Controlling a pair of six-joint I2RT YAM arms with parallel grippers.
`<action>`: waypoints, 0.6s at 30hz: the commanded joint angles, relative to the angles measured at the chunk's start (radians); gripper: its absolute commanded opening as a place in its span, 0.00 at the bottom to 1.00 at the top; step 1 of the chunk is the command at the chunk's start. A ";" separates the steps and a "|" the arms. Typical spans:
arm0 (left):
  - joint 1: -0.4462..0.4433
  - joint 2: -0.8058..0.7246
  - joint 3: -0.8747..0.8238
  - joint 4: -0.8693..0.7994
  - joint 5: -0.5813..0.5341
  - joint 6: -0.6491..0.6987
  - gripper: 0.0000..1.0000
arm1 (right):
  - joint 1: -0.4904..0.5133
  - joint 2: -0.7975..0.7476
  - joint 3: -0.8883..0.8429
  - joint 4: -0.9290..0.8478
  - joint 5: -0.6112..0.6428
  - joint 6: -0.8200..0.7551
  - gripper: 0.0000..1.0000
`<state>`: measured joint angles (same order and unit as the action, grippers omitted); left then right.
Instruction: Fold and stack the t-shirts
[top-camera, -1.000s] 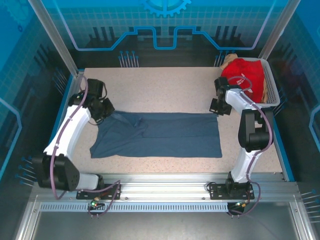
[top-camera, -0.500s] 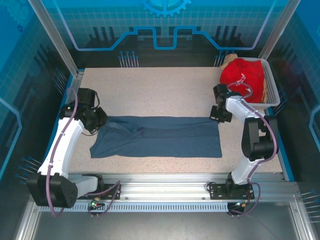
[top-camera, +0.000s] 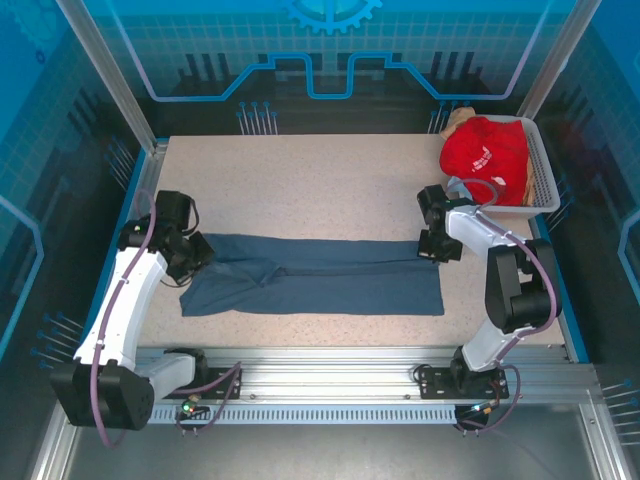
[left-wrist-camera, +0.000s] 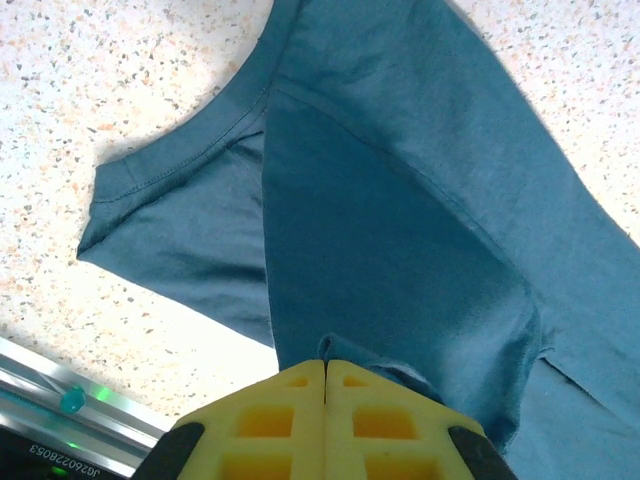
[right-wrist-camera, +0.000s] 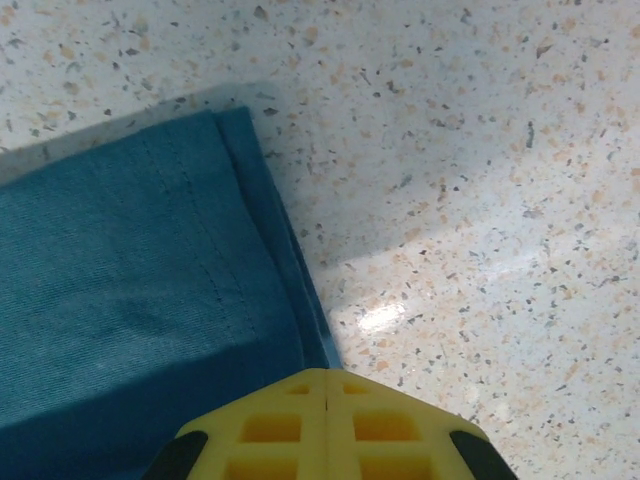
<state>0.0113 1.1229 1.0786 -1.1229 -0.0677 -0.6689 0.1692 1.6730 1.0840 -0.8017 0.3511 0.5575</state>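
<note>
From above, a white mesh basket (top-camera: 545, 172) stood at the far right corner of the speckled table (top-camera: 320, 180). A red shirt (top-camera: 487, 155) was heaped in it, with a bit of tan cloth (top-camera: 458, 120) at the basket's far left corner. The red shirt carried small white print, too small for me to read.

The blue shirt (top-camera: 320, 282) lay flat to the left of the basket and nearer the arm bases. Its long axis ran left to right across the table, with the collar end away from the basket and the bottom hem towards it. The far edge was folded over towards the near side. The left gripper (top-camera: 198, 254) sat at the shirt's end furthest from the basket. The right gripper (top-camera: 434, 250) sat at the hem corner, just in front of the basket.

At the left wrist, the left gripper's (left-wrist-camera: 325, 372) yellow pads were pressed together with a bunched fold of the blue shirt (left-wrist-camera: 400, 200) pinched between them. The ribbed collar (left-wrist-camera: 190, 150) curved away beyond. A metal rail (left-wrist-camera: 60, 425) at the bottom corner had a green light (left-wrist-camera: 72, 400) and a line of small characters I couldn't read reliably.

At the right wrist, the right gripper's (right-wrist-camera: 327, 385) pads were also pressed together, clamped on the stitched hem edge of the blue shirt (right-wrist-camera: 130, 300), with bare table (right-wrist-camera: 480, 200) beside it.
</note>
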 joint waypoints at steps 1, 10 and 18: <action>0.003 -0.022 -0.020 -0.041 -0.022 0.034 0.00 | 0.007 -0.040 -0.013 -0.036 0.047 0.020 0.00; -0.007 -0.047 -0.072 -0.057 -0.038 0.036 0.00 | 0.017 -0.058 -0.064 -0.023 0.020 0.038 0.00; -0.028 -0.085 -0.150 -0.057 -0.047 0.005 0.00 | 0.019 -0.039 -0.068 -0.033 0.044 0.039 0.00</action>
<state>-0.0025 1.0714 0.9466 -1.1458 -0.0933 -0.6529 0.1772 1.6360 1.0206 -0.8032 0.3607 0.5800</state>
